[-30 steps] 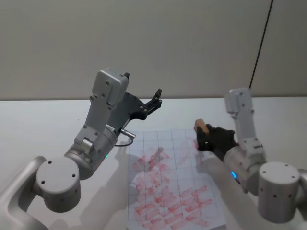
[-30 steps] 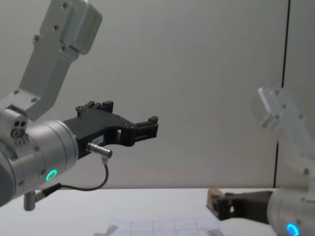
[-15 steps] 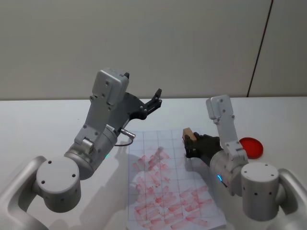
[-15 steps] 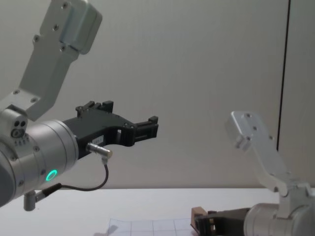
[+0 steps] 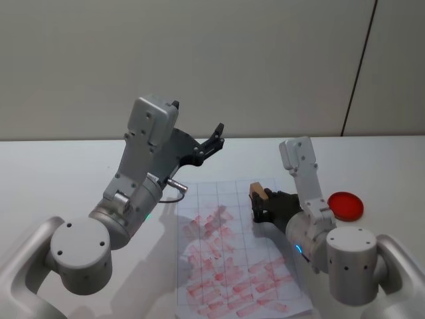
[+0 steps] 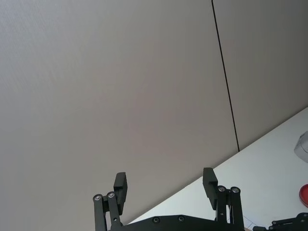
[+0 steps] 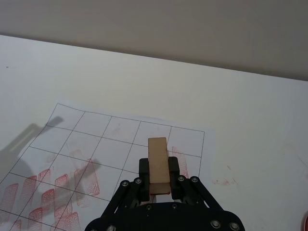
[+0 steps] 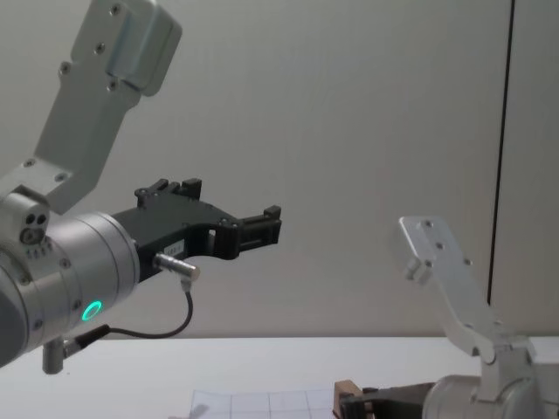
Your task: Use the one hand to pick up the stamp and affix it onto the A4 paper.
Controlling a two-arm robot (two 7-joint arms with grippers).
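White table, plain wall behind, nothing else moved. The right gripper, on the blue-ring arm, is clamped on the stamp, with the block pinched between both fingers and its far end sticking out past the tips. Over the last second it has been carried in from the right edge of the A4 paper toward the robot's left and slightly lower, so the stamp is now down on the far right grid cells of the sheet. The nearer cells are already crowded with red prints; the far row is seen mostly blank from the right wrist. Contact with the paper cannot be seen directly: the block's lower face is hidden by the fingers. With the arm shifted, the red disc is uncovered on the table, just off the paper's right side, well apart from the stamp. Judged: pick-up done, transport done, press-down under way. The left gripper is parked high above the paper's far left corner, fingers spread, unchanged.
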